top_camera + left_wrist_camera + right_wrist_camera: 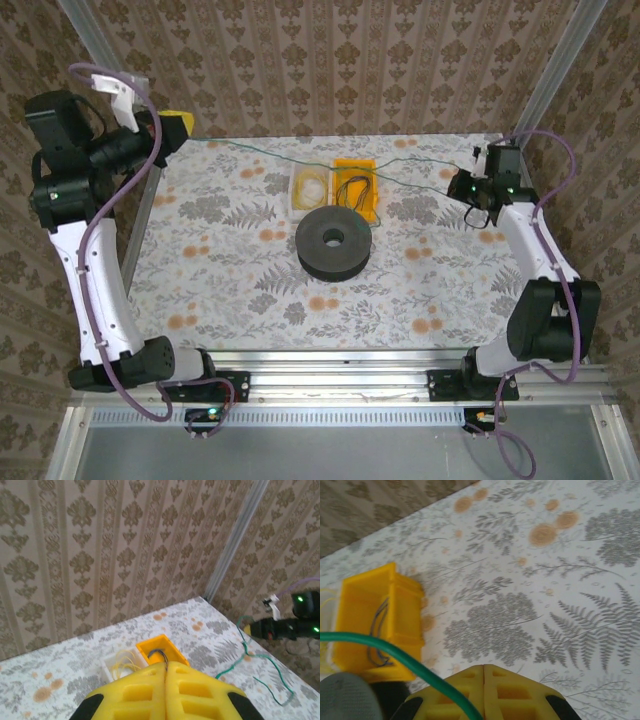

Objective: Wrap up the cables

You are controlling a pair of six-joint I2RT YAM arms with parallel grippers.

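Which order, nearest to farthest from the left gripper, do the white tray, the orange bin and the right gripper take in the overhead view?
From the left gripper, at the far left:
1. white tray, mid-scene, on the orange bin's left.
2. orange bin, right beside the tray.
3. right gripper, far right side.

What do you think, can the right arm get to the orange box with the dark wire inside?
Probably yes. Nothing tall stands on the table between the right gripper and the orange box; the black spool sits off that line. But its jaws are shut on the green cable.
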